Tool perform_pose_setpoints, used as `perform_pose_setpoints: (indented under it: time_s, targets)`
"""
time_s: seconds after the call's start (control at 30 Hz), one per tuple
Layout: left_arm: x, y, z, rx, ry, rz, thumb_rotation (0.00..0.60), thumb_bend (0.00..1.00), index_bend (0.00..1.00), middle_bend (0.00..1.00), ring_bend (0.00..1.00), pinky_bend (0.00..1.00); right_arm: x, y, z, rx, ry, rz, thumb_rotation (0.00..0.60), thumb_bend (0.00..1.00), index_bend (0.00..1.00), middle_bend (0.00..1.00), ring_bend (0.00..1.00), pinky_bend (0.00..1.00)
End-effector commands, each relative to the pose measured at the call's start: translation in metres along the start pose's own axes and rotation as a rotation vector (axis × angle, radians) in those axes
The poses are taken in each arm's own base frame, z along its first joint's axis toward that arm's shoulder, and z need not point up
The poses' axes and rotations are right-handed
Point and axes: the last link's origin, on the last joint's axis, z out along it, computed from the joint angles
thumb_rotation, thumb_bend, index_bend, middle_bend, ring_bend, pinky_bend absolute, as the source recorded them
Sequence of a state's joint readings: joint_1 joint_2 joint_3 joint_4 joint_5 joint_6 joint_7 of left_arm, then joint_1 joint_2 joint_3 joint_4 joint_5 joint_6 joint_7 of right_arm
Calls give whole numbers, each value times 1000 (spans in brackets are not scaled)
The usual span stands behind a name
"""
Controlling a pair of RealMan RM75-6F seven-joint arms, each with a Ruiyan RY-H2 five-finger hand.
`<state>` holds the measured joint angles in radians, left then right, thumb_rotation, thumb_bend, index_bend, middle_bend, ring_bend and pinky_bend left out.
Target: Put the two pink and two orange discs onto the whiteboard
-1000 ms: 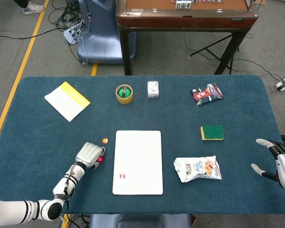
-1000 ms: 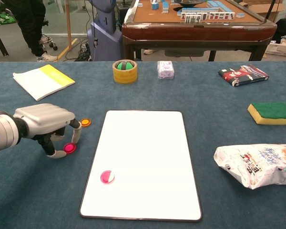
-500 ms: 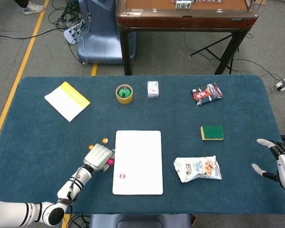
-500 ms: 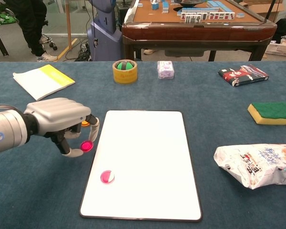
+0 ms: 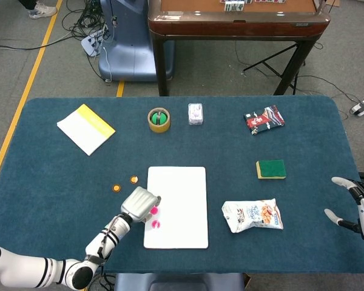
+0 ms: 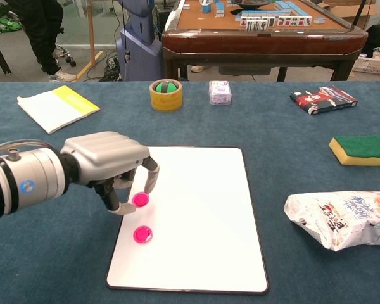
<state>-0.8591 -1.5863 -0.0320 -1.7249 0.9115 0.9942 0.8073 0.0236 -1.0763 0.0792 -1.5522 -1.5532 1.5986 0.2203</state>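
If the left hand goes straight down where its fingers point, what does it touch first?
Probably the whiteboard: the left hand holds a pink disc over its left edge, fingers down. The other pink disc lies nearer, seemingly outside that line.

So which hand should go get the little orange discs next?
The left hand. It's over the whiteboard's left edge holding a pink disc, and both orange discs lie just left of the board. The right hand is open at the table's far right edge.

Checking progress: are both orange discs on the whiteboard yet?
No. Head view shows both orange discs on the blue table, left of the whiteboard.
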Motion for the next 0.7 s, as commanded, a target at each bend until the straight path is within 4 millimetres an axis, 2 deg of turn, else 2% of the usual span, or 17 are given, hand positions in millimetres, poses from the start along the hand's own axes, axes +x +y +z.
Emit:
perform_pose_setpoints:
  time_s: [0.03,0.3,0.33,0.43,0.53,0.7]
  targets:
    - [0,4,1,-8,-4,4,600,311,573,1000,1000,1000,0,0,0,1,-1,0,600,0,277,344,313,403]
    - [-2,2,1,17,-17,9,600,311,262,1000,1000,1000,0,0,0,0,-1,0,600,0,277,344,313,403]
    - [-2,1,0,21,-16,6,600,311,249,1000,1000,1000,0,0,0,1,-2,0,600,0,277,344,313,403]
    - [0,-5,0,41,-7,-6,600,311,253,1000,1000,1000,0,0,0,2,-4,-1,600,0,278,344,314,403]
    - [2,-17,0,79,15,-17,600,311,299,1000,1000,1000,-1,0,0,1,-5,-2,600,0,277,344,315,403]
    - [4,-45,0,169,60,-40,600,311,386,1000,1000,1000,-2,0,1,0,-9,-4,600,0,277,345,318,403]
